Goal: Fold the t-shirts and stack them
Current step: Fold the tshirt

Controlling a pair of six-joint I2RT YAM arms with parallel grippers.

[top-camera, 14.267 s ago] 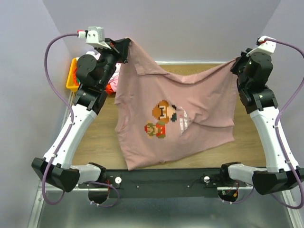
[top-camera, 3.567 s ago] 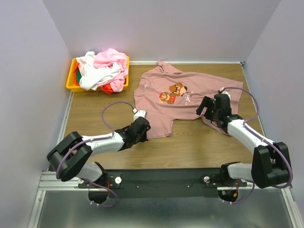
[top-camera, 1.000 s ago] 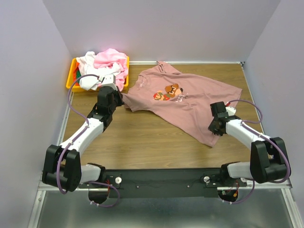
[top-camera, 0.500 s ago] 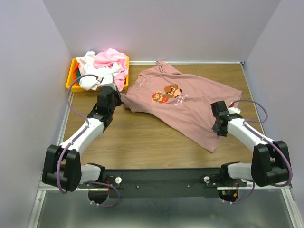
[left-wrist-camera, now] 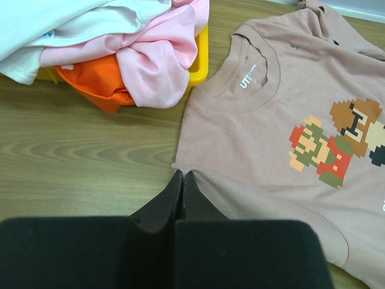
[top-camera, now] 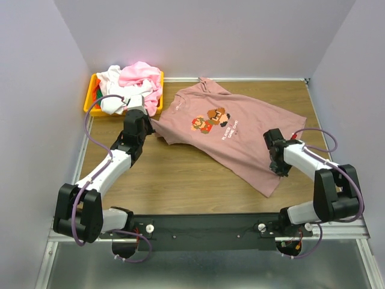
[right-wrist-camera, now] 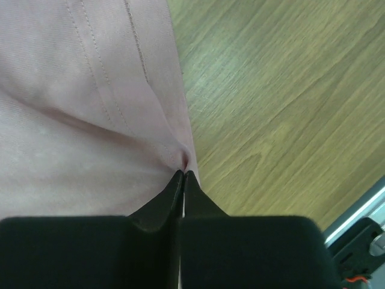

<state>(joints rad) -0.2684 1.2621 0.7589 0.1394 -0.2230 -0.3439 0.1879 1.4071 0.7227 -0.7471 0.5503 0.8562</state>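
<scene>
Dusty mauve-pink cloth lies spread face up across the wooden table: the mauve-pink t-shirt rests slantwise, its collar toward the far edge and its hem toward the near right, with the pixel-art print showing on the chest. The left gripper is raised at the shirt's left sleeve, and in the left wrist view its fingers are pressed together on the edge of that sleeve. The right gripper is down at the shirt's right side near the hem; the right wrist view shows its black fingers closed on a small pucker of the stitched edge, with bare wood just beside it. The other t-shirts, light pink, white and orange, are heaped in the yellow bin at the far left corner, just beside the spread shirt's collar.
</scene>
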